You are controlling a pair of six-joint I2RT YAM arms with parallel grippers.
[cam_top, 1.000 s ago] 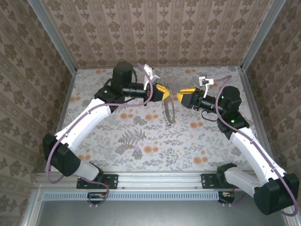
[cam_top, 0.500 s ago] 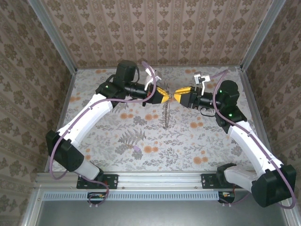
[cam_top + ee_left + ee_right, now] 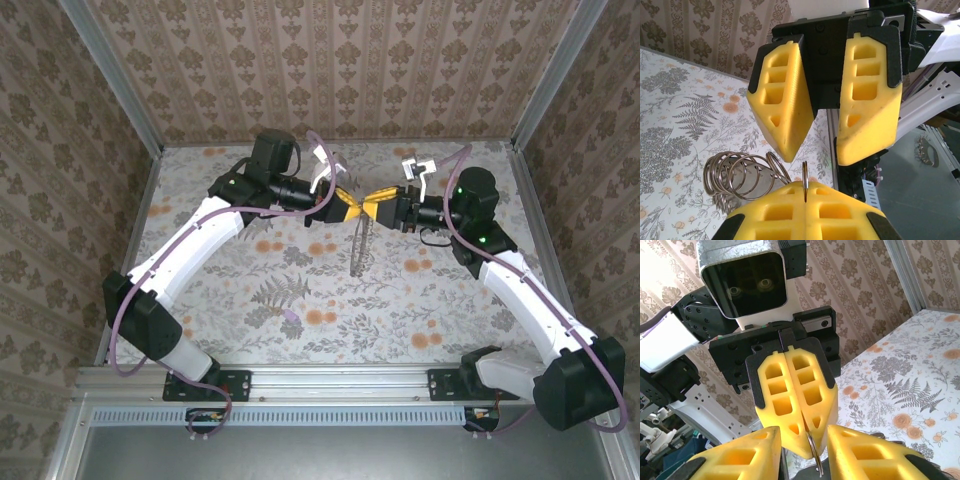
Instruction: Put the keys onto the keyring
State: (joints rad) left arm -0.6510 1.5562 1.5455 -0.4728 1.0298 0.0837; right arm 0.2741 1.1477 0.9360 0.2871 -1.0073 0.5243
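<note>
Floral-printed tabletop [image 3: 250, 290] lies below, with patterned wallpaper behind it. At the centre, the thin dark metal wire keyring [image 3: 805, 182] shows edge-on, its lower arc buried between the clenched yellow hollow-celled fingers of the left gripper [image 3: 805, 200]. Round silvery metal loops [image 3: 358, 248] dangle beneath as a spring-like coil. The right gripper [image 3: 824, 150] flanks the ring, jaws parted, gripping nothing.
</note>
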